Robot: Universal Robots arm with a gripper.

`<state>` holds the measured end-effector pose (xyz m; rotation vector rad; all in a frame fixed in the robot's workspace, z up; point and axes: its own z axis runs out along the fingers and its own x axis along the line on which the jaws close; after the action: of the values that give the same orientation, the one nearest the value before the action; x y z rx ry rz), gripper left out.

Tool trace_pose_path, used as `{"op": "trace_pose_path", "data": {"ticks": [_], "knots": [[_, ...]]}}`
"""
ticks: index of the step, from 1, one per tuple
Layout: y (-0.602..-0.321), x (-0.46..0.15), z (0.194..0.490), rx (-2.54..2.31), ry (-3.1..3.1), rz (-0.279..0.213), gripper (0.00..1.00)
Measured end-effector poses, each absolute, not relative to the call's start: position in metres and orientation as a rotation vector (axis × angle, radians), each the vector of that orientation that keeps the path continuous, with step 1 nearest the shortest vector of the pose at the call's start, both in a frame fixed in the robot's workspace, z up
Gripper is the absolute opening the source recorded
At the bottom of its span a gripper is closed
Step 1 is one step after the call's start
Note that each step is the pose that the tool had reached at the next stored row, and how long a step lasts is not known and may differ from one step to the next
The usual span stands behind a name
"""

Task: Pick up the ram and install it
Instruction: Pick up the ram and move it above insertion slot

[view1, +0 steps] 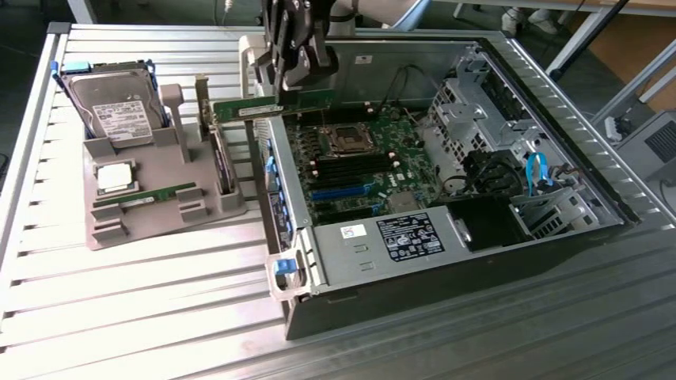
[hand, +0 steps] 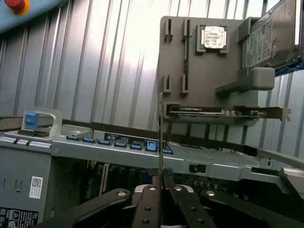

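A grey tray (view1: 158,168) with a hard drive (view1: 116,107) sits on the exterior view's left, beside the open computer case (view1: 444,293). The gripper (view1: 300,83) is pinched almost closed on the green ram (view1: 277,105), holding it up over the case's near edge

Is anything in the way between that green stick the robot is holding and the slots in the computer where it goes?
Nothing visible is. The hand holds the green stick in the air over the open computer's side wall, and the black slots lie uncovered inside.
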<state>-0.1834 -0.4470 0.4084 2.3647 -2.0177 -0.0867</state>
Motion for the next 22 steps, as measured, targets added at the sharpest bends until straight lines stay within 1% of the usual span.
{"op": "trace_pose_path", "data": {"ticks": [22], "knots": [[-0.447,-0.168,0.408,2.363,-2.017,-0.090,0.11]]}}
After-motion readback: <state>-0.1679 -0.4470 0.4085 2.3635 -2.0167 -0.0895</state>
